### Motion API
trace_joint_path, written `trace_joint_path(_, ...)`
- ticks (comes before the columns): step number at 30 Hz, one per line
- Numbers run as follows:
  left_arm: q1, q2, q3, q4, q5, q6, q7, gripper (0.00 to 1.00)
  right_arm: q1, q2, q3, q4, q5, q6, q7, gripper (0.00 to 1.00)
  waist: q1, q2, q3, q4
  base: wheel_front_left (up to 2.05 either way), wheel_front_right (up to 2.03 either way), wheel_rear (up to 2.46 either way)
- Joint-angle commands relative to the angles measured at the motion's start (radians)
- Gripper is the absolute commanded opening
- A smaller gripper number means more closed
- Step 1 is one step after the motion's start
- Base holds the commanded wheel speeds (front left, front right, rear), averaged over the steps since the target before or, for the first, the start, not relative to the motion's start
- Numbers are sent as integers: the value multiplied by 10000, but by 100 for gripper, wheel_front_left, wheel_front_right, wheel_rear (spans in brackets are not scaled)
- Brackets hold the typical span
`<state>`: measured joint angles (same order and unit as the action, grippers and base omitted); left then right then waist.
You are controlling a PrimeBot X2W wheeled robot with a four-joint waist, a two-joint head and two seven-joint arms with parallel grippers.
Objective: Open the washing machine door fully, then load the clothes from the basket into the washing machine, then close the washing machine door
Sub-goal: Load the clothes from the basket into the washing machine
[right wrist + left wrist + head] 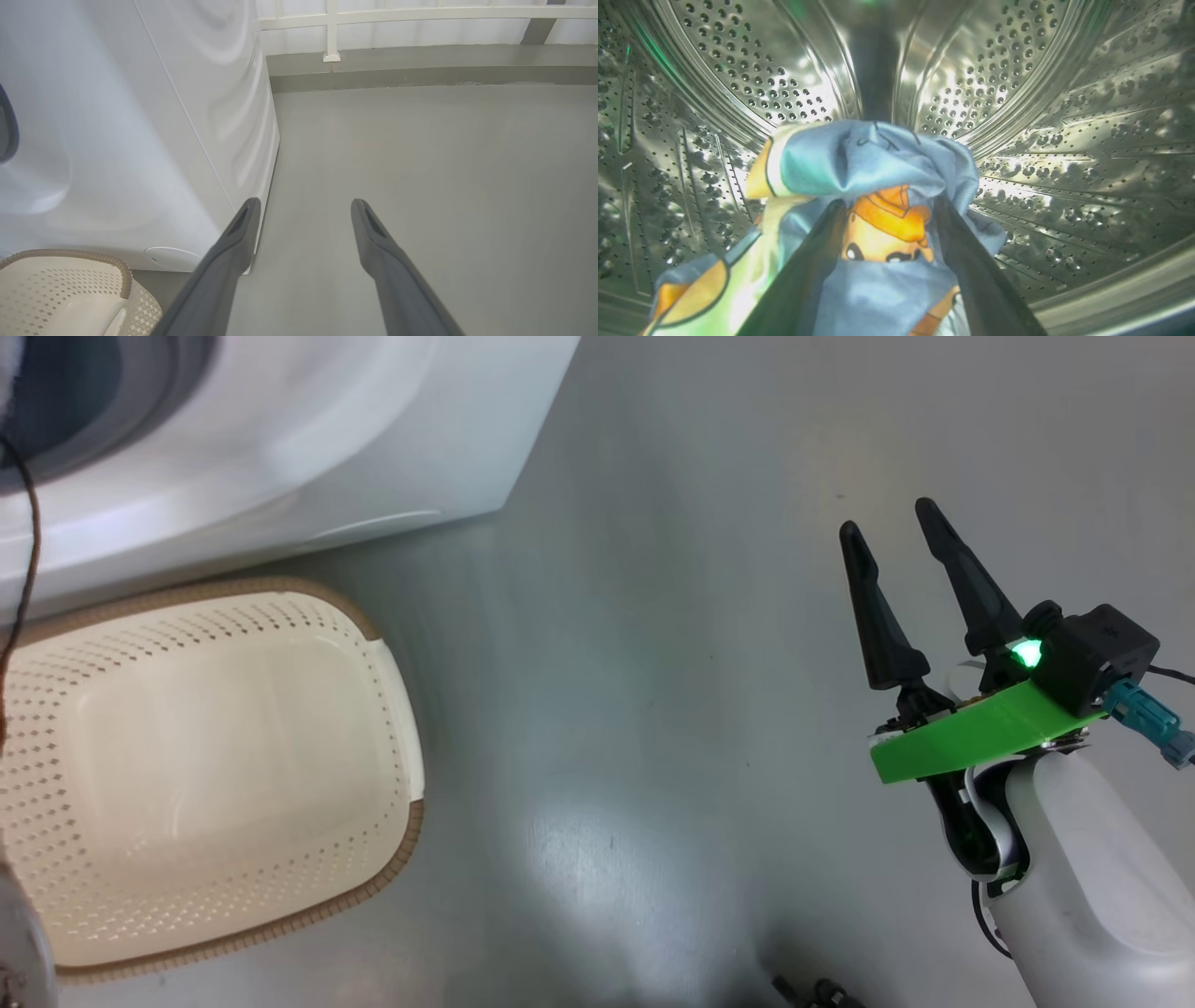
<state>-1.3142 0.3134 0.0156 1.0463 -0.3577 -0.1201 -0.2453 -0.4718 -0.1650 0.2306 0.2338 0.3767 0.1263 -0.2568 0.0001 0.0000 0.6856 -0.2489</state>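
Observation:
Inside the perforated steel drum of the washing machine, my left gripper stands open. The clothes, light blue with an orange bear face, lie bunched between and over its fingers. The cream basket sits on the floor in front of the white washing machine, its inside showing bare plastic. My right gripper hangs open over the floor to the right, holding nothing; the right wrist view shows the same gripper beside the machine's corner. The washing machine door is out of view.
Grey floor spreads right of the machine and basket. A white railing and a low kerb run along the far side. A thin dark cable hangs at the head view's left edge.

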Motion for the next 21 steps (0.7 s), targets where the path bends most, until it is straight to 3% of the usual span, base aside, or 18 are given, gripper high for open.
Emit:
trace_joint_path(1,-109,429,-17,-106,143,-60,2,100,97,-69,176,-155,45,44,-49,100,-1,0,-125,53,0,0,0)
trace_joint_path(11,471,261,-542,552,-52,-101,-154,100,66,-30,256,75,213,44,-49,100,-1,0,-1058,191,0,0,0)
trace_joint_path(21,2744,279,-615,-988,-360,-104,-162,100,297,-57,278,316,451,44,-49,100,-1,0,-2430,375,0,0,0)
